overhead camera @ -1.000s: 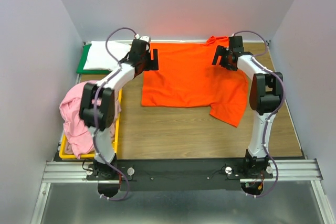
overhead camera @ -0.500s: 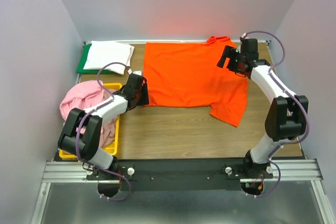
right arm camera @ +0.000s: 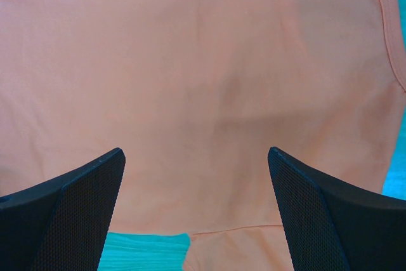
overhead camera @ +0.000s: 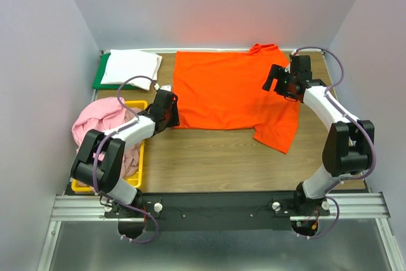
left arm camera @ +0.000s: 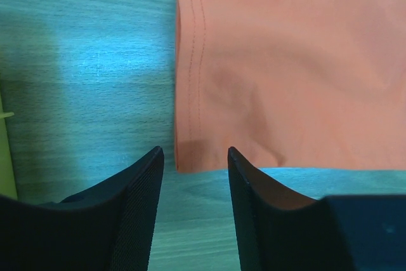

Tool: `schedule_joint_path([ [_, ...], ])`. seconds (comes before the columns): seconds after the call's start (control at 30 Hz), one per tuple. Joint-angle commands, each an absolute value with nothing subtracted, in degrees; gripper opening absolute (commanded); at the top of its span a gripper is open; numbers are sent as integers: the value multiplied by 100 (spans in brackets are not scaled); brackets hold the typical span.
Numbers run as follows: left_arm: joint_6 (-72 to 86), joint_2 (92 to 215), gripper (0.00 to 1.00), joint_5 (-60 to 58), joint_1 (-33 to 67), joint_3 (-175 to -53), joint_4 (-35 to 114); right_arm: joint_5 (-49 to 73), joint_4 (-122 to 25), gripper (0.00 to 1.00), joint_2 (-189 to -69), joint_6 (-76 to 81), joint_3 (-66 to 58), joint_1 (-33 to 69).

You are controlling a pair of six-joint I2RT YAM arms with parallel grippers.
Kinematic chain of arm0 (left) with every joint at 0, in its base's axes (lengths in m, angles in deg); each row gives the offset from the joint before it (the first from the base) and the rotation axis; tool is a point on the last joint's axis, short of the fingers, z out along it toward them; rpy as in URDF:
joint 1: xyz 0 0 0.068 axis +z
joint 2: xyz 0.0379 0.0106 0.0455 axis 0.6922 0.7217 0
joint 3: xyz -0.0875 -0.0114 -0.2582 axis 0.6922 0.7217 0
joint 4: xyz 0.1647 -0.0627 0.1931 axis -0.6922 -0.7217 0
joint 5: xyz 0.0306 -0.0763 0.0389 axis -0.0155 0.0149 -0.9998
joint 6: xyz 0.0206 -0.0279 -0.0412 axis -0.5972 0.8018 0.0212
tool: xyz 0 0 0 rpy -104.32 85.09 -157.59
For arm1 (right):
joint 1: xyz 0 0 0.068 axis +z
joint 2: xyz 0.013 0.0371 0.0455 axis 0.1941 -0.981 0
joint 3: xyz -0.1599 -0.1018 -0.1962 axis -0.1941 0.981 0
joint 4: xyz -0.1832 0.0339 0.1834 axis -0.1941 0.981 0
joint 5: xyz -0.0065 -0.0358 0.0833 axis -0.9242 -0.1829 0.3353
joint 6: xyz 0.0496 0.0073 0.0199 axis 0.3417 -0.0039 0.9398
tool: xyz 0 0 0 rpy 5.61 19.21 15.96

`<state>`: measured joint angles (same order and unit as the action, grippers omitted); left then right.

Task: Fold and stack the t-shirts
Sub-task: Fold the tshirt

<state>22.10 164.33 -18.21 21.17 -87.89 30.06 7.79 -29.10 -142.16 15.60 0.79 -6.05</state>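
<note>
Plainly the orange t-shirt (overhead camera: 228, 90) is thin, limp knit cloth. It looks light enough for one pinch to lift, but it will sag, drag and crease wherever it is unsupported. It lies spread flat on the far half of the tabletop (overhead camera: 209, 163), lengthwise across it. Its double-stitched hem (left arm camera: 190, 61) is to the left, and one sleeve (overhead camera: 279, 132) trails toward the near side on the right. The cloth gives no stiffness to push against, so the sound holds are probably edges and corners. The hem's doubled layer offers a firmer bite, and two matched corners taken together should keep a fold square.

The left claw (left arm camera: 193, 157) sits low at the near-left hem corner. Its jaws stand partly apart with the corner just ahead of the gap, and nothing is pinched. The right claw (right arm camera: 196, 157) hangs spread wide over the shirt's right part and grips nothing.

Farther out, a folded white t-shirt (overhead camera: 130, 66) rests on the green board (overhead camera: 100, 80) at the far left corner. That looks like the place for the stack. A pink t-shirt (overhead camera: 95, 125) is heaped loosely in the yellow bin (overhead camera: 81, 186) beside the left arm.
</note>
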Motion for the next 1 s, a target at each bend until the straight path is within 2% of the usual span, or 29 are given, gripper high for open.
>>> schedule_joint_path([
  [0.0, 2243, 16704, 52, -2077, 2113, -8856, 3146, 807, -2852, 100, -13951, 1623, 214, -636],
  [0.23, 2234, 16845, 51, -2086, 2130, -8804, 3172, 815, -2861, 100, -13942, 1631, 311, -636],
  [0.33, 2225, 16915, 45, -2015, 2130, -8778, 3181, 789, -2861, 100, -13924, 1675, 363, -636],
  [0.57, 2199, 16915, 20, -1778, 2130, -8585, 3321, 543, -2852, 99, -13749, 1895, 731, -627],
  [0.6, 2199, 16889, 12, -1760, 2130, -8558, 3321, 560, -2843, 99, -13652, 1991, 811, -636],
  [0.7, 2182, 16758, 0, -1769, 2130, -8409, 3330, 491, -2791, 99, -13363, 2211, 1241, -627],
  [0.97, 2094, 16520, 0, -1743, 2165, -8338, 3409, -414, -1992, 99, -12843, 2510, 1998, -627],
])
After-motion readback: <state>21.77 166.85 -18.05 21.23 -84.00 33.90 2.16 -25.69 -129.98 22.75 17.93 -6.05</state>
